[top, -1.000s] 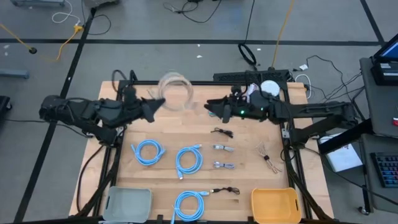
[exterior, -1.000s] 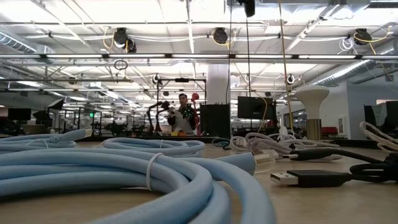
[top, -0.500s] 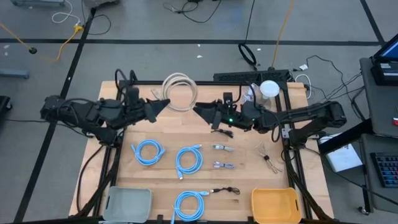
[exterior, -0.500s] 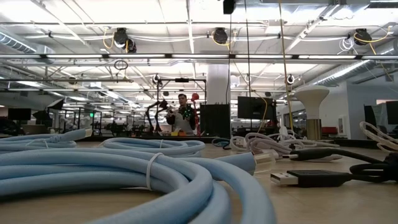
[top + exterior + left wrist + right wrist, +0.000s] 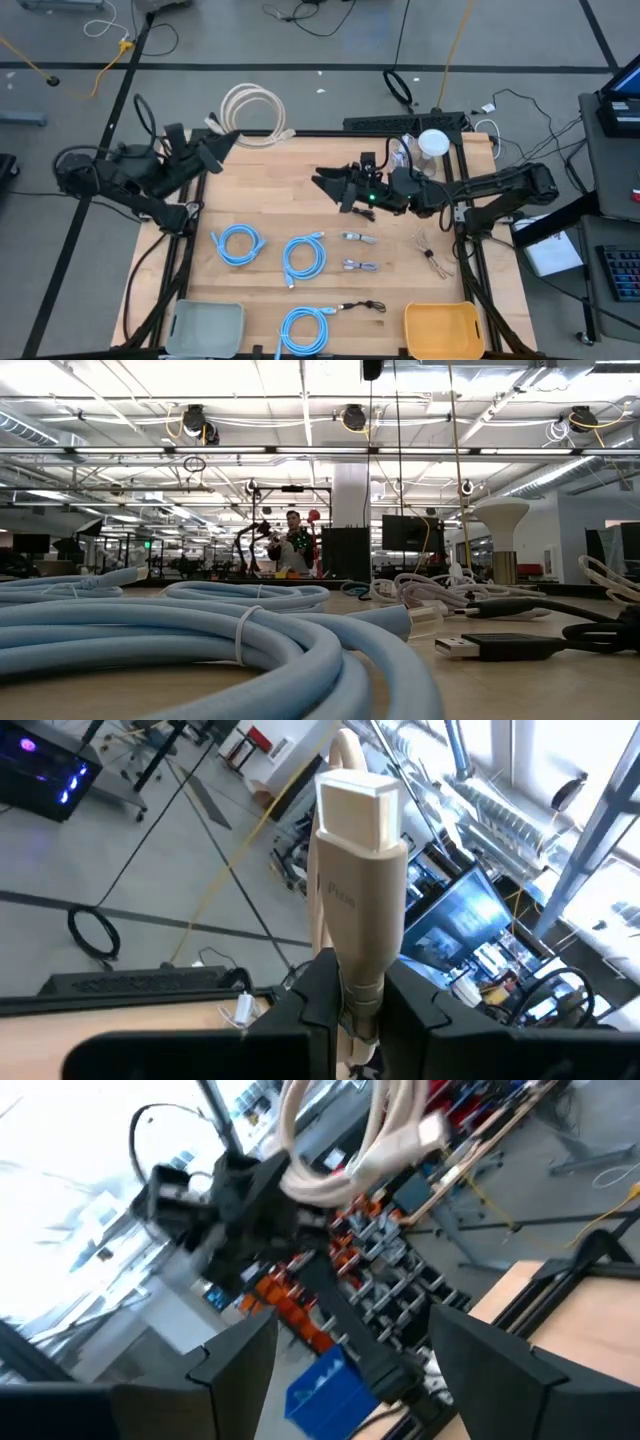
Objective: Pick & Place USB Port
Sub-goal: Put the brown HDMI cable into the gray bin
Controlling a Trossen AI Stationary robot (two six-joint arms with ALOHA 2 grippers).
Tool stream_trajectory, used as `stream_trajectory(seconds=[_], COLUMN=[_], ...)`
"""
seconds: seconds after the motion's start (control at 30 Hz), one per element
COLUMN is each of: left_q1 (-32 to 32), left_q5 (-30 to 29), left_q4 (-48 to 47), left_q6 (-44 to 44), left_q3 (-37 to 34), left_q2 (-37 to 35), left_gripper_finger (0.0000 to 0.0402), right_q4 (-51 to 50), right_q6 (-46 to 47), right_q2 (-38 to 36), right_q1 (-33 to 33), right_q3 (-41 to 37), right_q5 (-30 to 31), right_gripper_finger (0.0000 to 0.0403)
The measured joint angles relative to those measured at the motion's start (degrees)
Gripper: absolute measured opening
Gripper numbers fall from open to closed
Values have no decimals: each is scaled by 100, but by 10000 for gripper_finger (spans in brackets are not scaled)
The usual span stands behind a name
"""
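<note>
The left gripper (image 5: 222, 143) hangs at the table's (image 5: 300, 225) eleven o'clock corner, its jaws pinched narrow on the neck of a cream cable (image 5: 255, 105); in its wrist view the plug (image 5: 355, 850) stands up between the fingers (image 5: 318, 995); the coil itself hangs out past the twelve o'clock edge, over the floor; the right gripper (image 5: 322, 181) hovers near the table's middle, a little toward one o'clock, jaws spread wide and holding nothing; blue cable coils (image 5: 303, 256) lie toward six o'clock, with a yellow bin (image 5: 443, 329) at five and a grey bin (image 5: 206, 328) at seven.
</note>
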Motion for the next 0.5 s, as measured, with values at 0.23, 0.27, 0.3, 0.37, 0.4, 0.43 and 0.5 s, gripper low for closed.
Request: stream_trajectory(seconds=[0.23, 0.27, 0.3, 0.37, 0.4, 0.43, 0.5], left_q1=[196, 262, 306, 353, 360, 360, 362], left_q5=[717, 1010, 1254, 1484, 1527, 1580, 1687], left_q4=[1353, 1582, 1690, 1661, 1611, 1574, 1575], left_q6=[494, 516, 445, 159, 59, -38, -241], left_q3=[0, 0, 2, 2, 1, -2, -2], left_q2=[492, 589, 679, 850, 931, 999, 1094], left_gripper_finger=[41, 41, 41, 41, 41, 41, 41], right_q4=[304, 357, 393, 441, 480, 546, 711], right_q6=[-140, -162, -171, -188, -221, -261, -300], right_q2=[0, 0, 0, 0, 0, 0, 0], right_q1=[1, 1, 1, -27, -40, -53, -57], right_q3=[0, 0, 0, 0, 0, 0, 0], right_q5=[149, 150, 153, 156, 156, 156, 158], right_gripper_finger=[256, 256, 256, 256, 256, 256, 256])
